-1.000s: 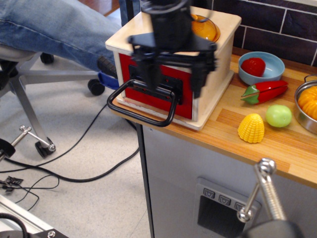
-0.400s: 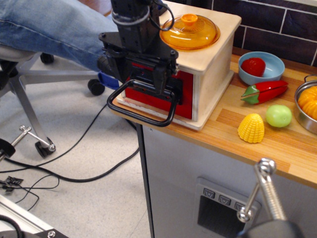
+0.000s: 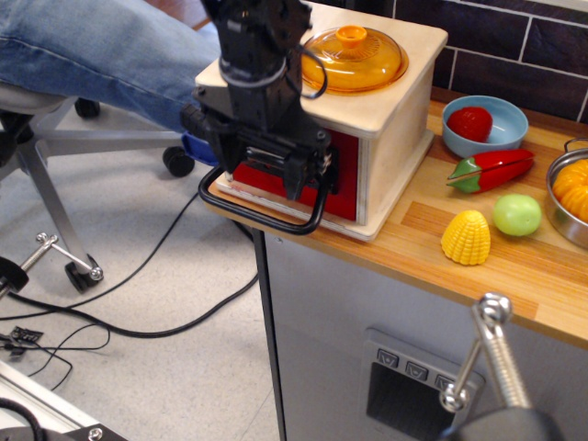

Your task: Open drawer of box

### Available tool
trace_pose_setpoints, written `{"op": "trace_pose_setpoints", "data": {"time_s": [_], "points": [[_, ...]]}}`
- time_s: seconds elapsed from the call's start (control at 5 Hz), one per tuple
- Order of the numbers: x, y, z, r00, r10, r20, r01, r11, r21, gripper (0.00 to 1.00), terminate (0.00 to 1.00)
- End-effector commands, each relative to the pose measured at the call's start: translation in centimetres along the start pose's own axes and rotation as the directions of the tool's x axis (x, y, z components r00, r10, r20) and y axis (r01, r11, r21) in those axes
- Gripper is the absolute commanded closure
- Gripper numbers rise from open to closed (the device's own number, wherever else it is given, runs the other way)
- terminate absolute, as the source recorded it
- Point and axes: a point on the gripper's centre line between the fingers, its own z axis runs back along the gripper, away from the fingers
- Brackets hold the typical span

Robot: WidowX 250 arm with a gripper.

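Wooden surface (image 3: 404, 243) is carrying the box (image 3: 390, 110) at its left edge, under a dark brick wall (image 3: 514, 46). Black pincer (image 3: 260, 175) is hanging before the red drawer (image 3: 338, 179), fingers spread, gripping nothing, just above the loop handle (image 3: 262, 213), which is jutting toward 7 o'clock. An orange lid (image 3: 354, 60) is sitting on the box top. At 3 o'clock, a bowl (image 3: 501, 138), pepper (image 3: 491, 170), corn (image 3: 465, 237) and a green ball (image 3: 517, 214) are lying apart.

We see bright, even indoor light with only soft shadows. The orange lid (image 3: 352, 57) shows mild glare, and the metal post (image 3: 491, 354) up close is blurred.
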Motion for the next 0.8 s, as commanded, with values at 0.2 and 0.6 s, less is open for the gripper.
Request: {"op": "trace_pose_setpoints", "data": {"time_s": [0.2,0.6], "points": [[-1.8,-0.1,-2.2,0.999,0.042,-0.004,-0.042,0.999,0.007,0.00,0.00],[-6.2,-0.1,-2.2,0.983,-0.002,-0.183,0.004,1.000,0.012,0.00,0.00]]}}
